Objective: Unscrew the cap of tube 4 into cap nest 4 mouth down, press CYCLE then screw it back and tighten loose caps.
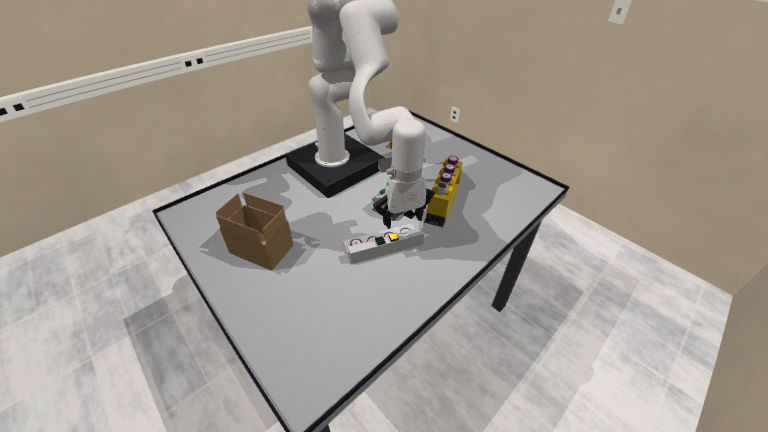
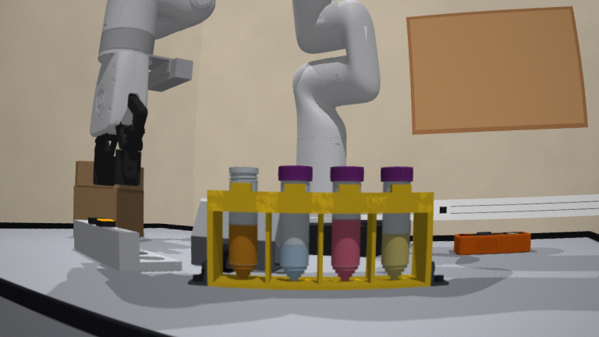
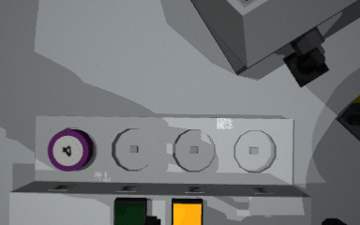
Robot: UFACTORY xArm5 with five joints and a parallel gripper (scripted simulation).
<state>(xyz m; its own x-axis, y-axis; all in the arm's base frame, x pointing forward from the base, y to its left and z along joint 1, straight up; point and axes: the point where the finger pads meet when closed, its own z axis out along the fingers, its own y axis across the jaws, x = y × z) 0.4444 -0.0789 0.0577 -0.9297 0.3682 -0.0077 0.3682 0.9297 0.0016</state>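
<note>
The purple cap marked 4 (image 3: pixel 69 150) sits flat in the leftmost nest of the grey cap tray (image 3: pixel 164 150), top face up. The three other nests are empty. The amber lamp (image 3: pixel 187 212) is lit and the green lamp (image 3: pixel 130 212) beside it is dark. My gripper (image 1: pixel 403 216) is open and empty, hovering above the tray (image 1: pixel 384 242). In the exterior view it (image 2: pixel 115 174) hangs left of the yellow rack (image 2: pixel 320 235). Tube 4 (image 2: pixel 243 174), with orange liquid, stands uncapped. The other three tubes carry purple caps. The grey key housing (image 3: pixel 272 28) lies beyond the tray.
An open cardboard box (image 1: pixel 254 229) stands on the table left of the tray. An orange flat block (image 2: pixel 492 242) lies at the far side of the rack. The arm's black base plate (image 1: pixel 334 164) is at the back of the table.
</note>
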